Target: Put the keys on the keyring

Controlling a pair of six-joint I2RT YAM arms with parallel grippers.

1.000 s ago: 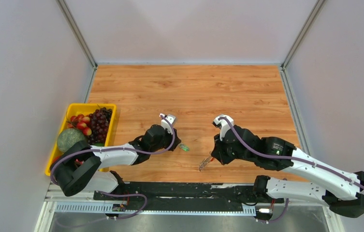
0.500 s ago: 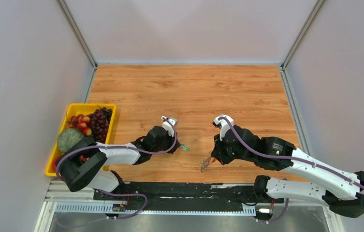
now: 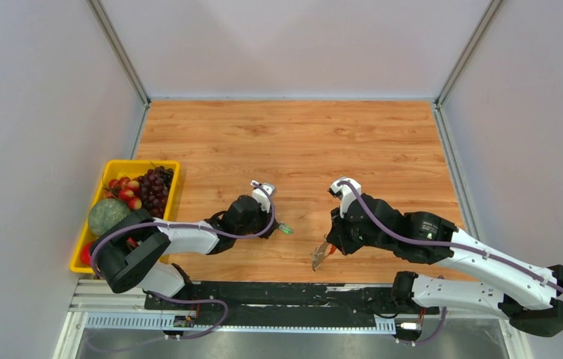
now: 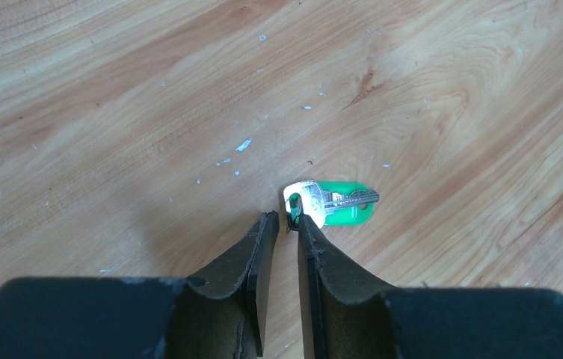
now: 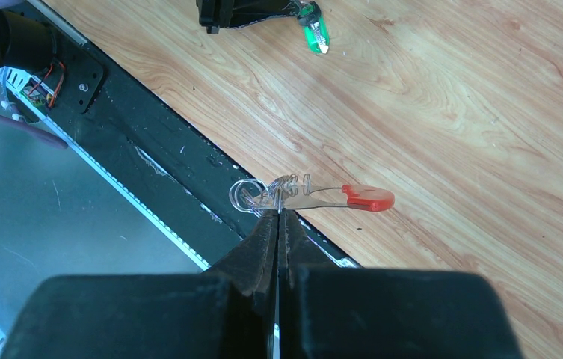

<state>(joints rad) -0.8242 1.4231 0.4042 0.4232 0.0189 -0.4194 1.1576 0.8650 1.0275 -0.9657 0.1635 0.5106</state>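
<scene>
**Inspector A:** Starting with the left arm, how is it sitting?

**Inspector B:** It is lying low across the near left of the table, stretched from its base toward the middle. The left gripper is pointing right. Its fingers are standing almost together with a narrow slit showing between them. The tips are sitting right at the silvery end of the keys. I cannot tell whether they are gripping it. The green head is lying flat on the wood just beyond the tips.

**Inspector A:** And the right arm?

**Inspector B:** It is folding back from the near right base toward the centre. The right gripper is pointing down at the near edge. Its fingers are pressing tight together, pinching the keyring at its thin middle. The silvery coils are showing on one side of the pinch and the red tab on the other. The keyring is sitting right of the keys and nearer, apart from them.

**Inspector A:** Any writing?

**Inspector B:** A small mark is showing on the right arm's forward link, too small to read. A yellow tray is holding fruit at the left edge.
</scene>
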